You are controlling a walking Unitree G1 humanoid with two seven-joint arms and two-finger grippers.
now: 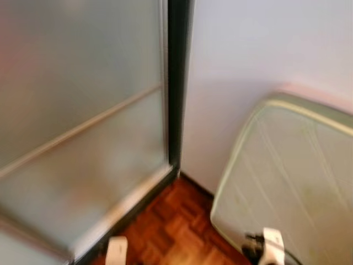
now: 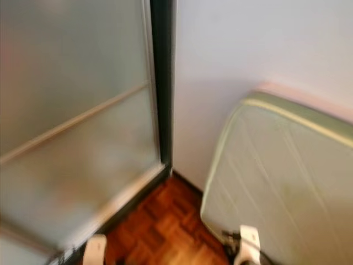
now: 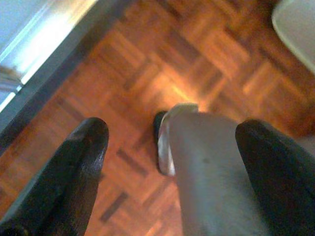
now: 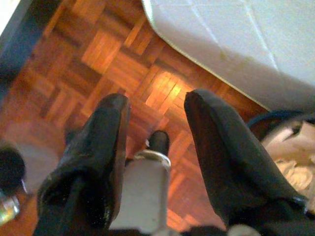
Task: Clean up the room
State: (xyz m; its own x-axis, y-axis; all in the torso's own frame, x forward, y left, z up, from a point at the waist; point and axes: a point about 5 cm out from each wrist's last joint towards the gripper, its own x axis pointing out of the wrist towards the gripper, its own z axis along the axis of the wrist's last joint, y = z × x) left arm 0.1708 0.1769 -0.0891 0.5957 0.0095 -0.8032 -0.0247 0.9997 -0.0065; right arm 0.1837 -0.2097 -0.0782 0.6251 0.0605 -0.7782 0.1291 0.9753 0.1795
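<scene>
The room corner under inspection holds a pale green quilted mattress [image 1: 292, 176] standing on edge against the white wall [image 1: 248, 72], its rounded corner resting on the parquet floor [image 1: 176, 229]. No brand, label or legible writing is observable on any surface; the head views are blurred.

Right pincer [image 4: 156, 123]: open, the two black fingers [image 4: 106, 147] held apart with nothing between them. It hangs above the parquet floor. The mattress edge lies beyond the fingertips. Beside the finger on the mattress side, a dark-rimmed container [image 4: 290, 142] holds crumpled pale material; its contents cannot be identified further. A silver cylindrical part of the robot [image 4: 145, 189] shows between the fingers, over the floor.

Left pincer [image 3: 172, 132]: wide open, holding nothing, black fingers [image 3: 74, 167] spread above the parquet. A dark door frame [image 3: 54, 64] with a frosted glass panel [image 1: 83, 110] lies beyond the fingertips on one side; the mattress corner shows on the other side.

In the head views, the frosted panel and its dark frame meet the white wall at the corner, with the mattress near it.
</scene>
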